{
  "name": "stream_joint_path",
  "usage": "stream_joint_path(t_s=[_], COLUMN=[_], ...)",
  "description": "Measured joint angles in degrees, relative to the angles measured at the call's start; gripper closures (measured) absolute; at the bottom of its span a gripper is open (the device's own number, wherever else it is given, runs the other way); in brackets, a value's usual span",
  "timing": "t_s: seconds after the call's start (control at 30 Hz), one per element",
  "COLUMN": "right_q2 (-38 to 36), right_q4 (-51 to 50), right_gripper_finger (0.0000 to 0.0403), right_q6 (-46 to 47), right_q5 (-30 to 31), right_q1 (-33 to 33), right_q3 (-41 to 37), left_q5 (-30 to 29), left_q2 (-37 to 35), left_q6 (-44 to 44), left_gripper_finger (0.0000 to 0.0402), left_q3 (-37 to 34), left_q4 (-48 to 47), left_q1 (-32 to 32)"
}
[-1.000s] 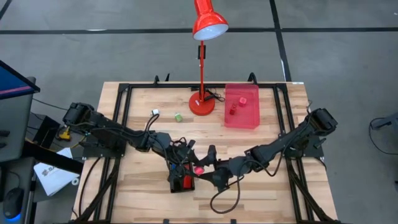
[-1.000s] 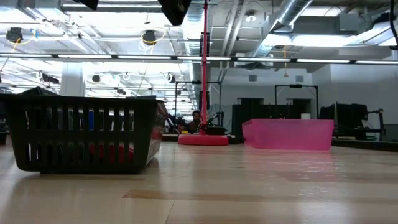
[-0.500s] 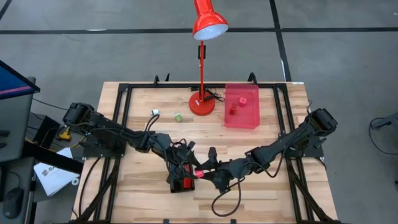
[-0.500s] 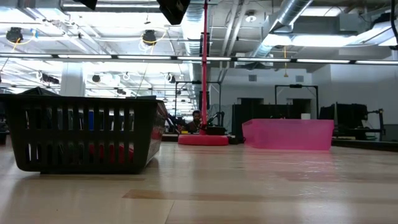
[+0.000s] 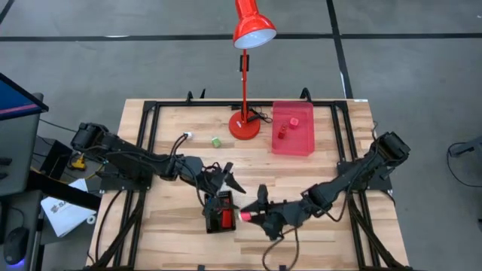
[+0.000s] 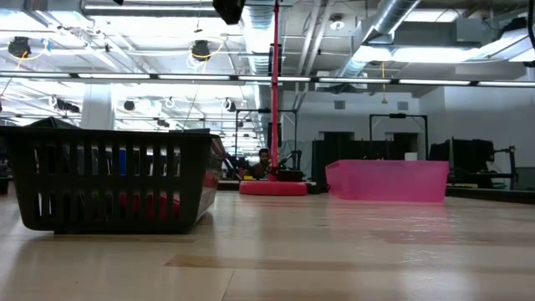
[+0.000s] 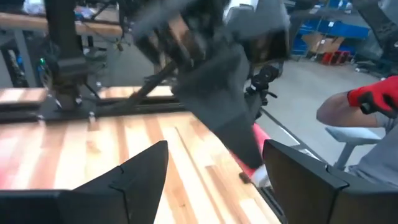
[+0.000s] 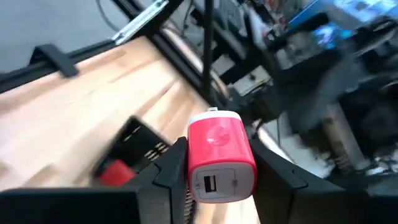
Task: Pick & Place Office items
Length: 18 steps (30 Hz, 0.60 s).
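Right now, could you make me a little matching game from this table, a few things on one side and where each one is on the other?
Things:
1. pink charger block
2. green piece
3. red lamp
4. black basket

Places:
A. standing at the table's far edge
B. loose on the wood beside the lamp base
C. near the table's front edge
D. held in the right end effector

Pairs: 1-D, 2-B, 3-A, 4-C

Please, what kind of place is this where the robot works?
Probably a robotics lab in an industrial or workshop hall. The low view shows exposed ceiling ducts and strip lights. The wooden table stands on a grey floor with black tape lines, and other equipment fills the background.
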Motion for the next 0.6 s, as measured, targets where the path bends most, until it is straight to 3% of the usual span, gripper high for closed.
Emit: stream_joint_path(t_s=[0.2,0.33,0.47,0.6], right_q2=[-0.1,-2.5,-7.4,-14.6], right_q4=[-10.3,-21.8,-26.3,-26.3], right_gripper_finger=[0.0276,0.0276,0.0276,0.0276], right_q6=[8.7,21.3,31.1,38.8], right_q5=[8.4,9.7,11.7,19.5], right_q1=[2.3,3.5,4.3,3.5], right_q3=[0.0,0.0,-2.8,-8.1], left_q5=[-6.0,-13.0,-21.4,-29.8], left_q2=[-8.6,-15.3,-21.4,-26.5], left_q6=[2.3,1.7,0.7,1.2], left_gripper_finger=[0.0142,0.0144,0.0144,0.0146], left_q3=[0.0,-0.3,-6.2,-14.6], left_q4=[-13.4,-24.9,-23.9,-15.4], left_q1=[-1.2,-3.8,-8.4,-11.7])
